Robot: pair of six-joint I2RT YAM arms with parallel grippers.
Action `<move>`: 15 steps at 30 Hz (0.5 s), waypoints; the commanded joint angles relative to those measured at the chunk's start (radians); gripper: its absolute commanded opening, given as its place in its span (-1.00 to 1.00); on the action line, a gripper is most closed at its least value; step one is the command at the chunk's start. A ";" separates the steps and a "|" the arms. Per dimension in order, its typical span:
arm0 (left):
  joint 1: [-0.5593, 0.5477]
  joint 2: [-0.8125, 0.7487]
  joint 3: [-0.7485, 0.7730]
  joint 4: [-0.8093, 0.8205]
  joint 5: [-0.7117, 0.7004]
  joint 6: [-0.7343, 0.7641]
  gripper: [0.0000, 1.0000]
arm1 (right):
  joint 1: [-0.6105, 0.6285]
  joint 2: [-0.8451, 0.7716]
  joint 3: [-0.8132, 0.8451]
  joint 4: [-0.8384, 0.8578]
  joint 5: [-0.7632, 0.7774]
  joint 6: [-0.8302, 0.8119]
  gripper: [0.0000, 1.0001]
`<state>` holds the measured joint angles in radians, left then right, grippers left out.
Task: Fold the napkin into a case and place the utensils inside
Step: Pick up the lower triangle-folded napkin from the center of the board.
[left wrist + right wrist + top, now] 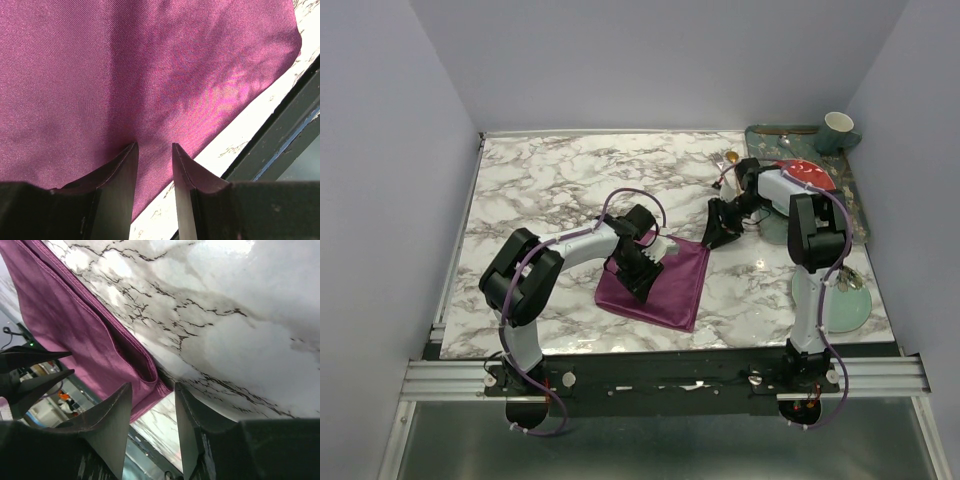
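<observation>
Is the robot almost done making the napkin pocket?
Not nearly. The napkin already looks folded over, with doubled edges. Now the right gripper is at its corner, jaws apart, while the left gripper is over its middle. Narrower folds and filling it remain.

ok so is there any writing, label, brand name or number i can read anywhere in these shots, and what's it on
None: no word, number or logo can be read in any view.
napkin: plain purple cloth, no tag or print showing.
mug and tray: too small to tell whether they carry any print.
marble table: only grey veining, no marks.
</observation>
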<state>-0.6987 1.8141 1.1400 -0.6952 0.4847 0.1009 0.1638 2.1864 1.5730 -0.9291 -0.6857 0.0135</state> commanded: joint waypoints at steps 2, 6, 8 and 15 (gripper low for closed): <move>-0.002 0.004 -0.020 0.019 0.017 0.013 -0.11 | 0.016 0.055 0.008 -0.001 -0.026 0.016 -0.08; -0.001 0.008 -0.017 0.022 0.014 0.013 -0.11 | 0.017 0.052 0.019 -0.014 -0.038 0.017 -0.20; -0.001 0.010 -0.017 0.023 0.012 0.014 -0.11 | 0.017 0.046 0.018 -0.016 -0.043 0.016 -0.29; -0.001 0.010 -0.019 0.028 0.005 0.014 -0.11 | 0.017 0.001 0.015 -0.014 -0.057 0.008 -0.71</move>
<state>-0.6987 1.8141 1.1378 -0.6903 0.4908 0.1013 0.1715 2.2078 1.5761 -0.9344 -0.7231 0.0261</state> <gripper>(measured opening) 0.445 0.213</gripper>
